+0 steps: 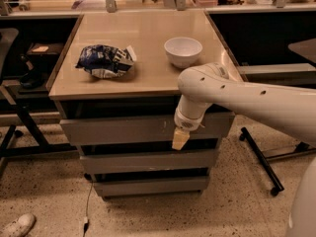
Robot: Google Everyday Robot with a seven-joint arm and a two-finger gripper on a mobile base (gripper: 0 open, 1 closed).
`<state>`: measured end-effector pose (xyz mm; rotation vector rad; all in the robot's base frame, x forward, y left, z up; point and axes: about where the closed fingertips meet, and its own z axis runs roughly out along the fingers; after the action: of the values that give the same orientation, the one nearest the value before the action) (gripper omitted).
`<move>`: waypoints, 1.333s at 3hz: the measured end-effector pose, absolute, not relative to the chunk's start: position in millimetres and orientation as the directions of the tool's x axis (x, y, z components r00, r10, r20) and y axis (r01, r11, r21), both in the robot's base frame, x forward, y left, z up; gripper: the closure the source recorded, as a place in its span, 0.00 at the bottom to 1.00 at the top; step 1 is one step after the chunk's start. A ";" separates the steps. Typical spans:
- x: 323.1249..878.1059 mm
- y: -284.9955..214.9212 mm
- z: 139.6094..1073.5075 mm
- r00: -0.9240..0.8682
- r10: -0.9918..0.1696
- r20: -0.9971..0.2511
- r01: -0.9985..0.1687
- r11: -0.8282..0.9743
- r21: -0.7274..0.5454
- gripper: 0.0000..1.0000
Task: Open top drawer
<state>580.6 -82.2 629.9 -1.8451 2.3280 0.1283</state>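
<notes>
Where the cabinet faces the room, the top drawer [123, 130] sits directly under the tabletop [148, 80], with a dark gap between the two; its grey front is the widest of three and has small pale scratches right of centre. Two lower drawers [148, 161], narrower, sit beneath it. The white arm [237, 100] comes in from the right and bends down in front of the cabinet. Its tan gripper [180, 139] points down over the top drawer's lower edge, right of centre; whether it is open or closed, I cannot tell. On the tabletop, well apart, are a white bowl [182, 51] and a crumpled blue-and-white bag [105, 61]. On the speckled floor [237, 206] a white shoe [17, 225] lies at the lower left.
</notes>
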 end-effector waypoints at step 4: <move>580.6 -82.2 632.2 -0.221 -0.958 -0.184 -0.972 0.232 -0.037 1.00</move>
<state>580.6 -82.2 632.2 -1.8452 2.3281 0.1284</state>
